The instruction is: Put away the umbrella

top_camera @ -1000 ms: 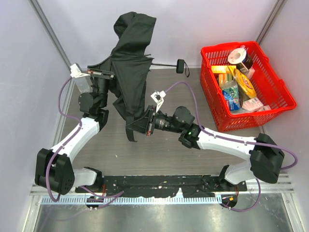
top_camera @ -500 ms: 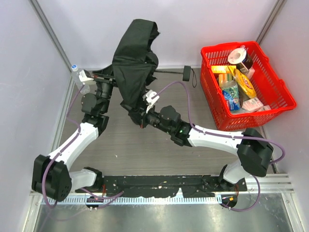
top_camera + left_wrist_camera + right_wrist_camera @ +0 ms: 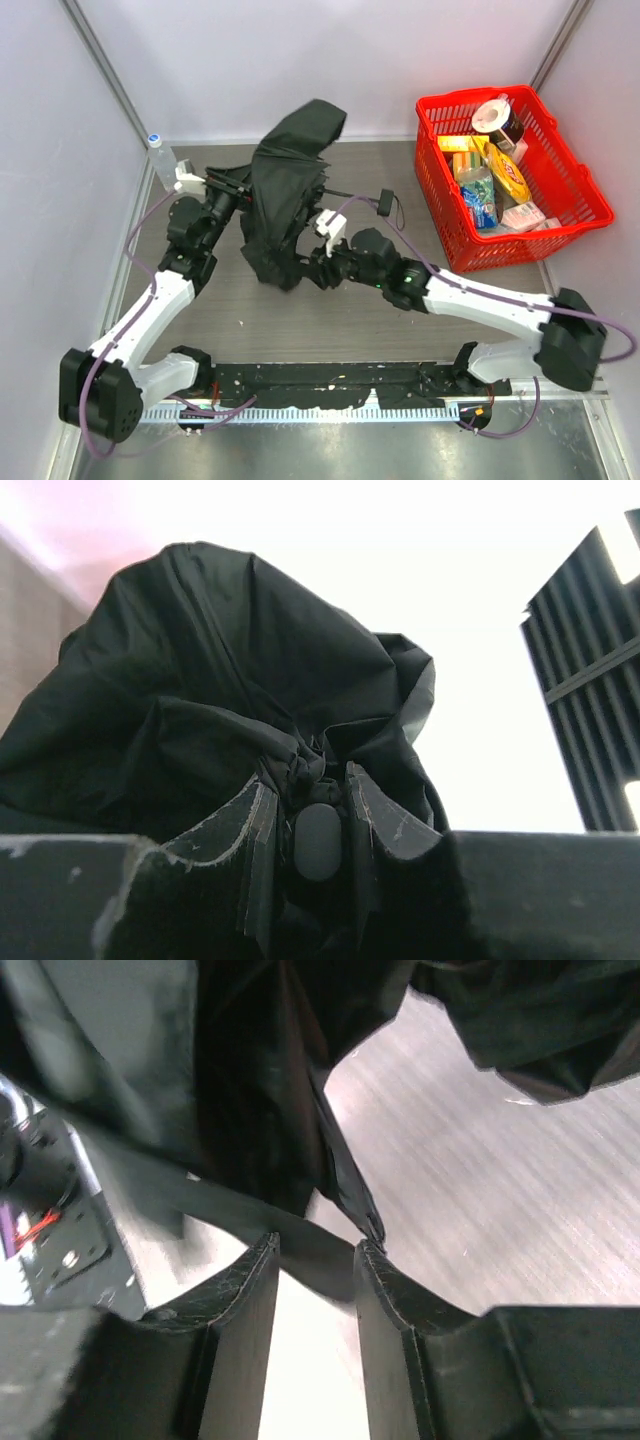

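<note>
Umbrella point(image 3: 285, 195): far-middle of the table point(image 3: 300, 330), hung between both arms, well apart from the red basket point(image 3: 470, 94) on the right.
Bottle point(image 3: 160, 150): far-left corner, beside the left arm, not involved.
Left gripper point(image 3: 318, 790): jaws clamped on a small rounded knob point(image 3: 318, 840) at the umbrella's tip end, with fabric bunched all round it.
Canopy point(image 3: 270, 235): all black, collapsed and crumpled. One lobe stands up toward the back wall and the rest hangs toward the table. Whether it touches the surface can't be told.
Right gripper point(image 3: 315, 1250): jaws apart with a clear gap. A dark fabric edge crosses at the fingertips and doesn't look pinched.
Shaft point(image 3: 350, 195): thin, bare, runs right out of the canopy.
Handle point(image 3: 383, 203): free end with a strap loop, just beyond the right gripper toward the far right.
Key relation: long axis lies roughly left to right, tip in the left jaws, handle at the right. The right arm is nearer the hem and the handle, so any regrip likely falls to it.
Look: limp, unwrapped, not bundled yet.
</note>
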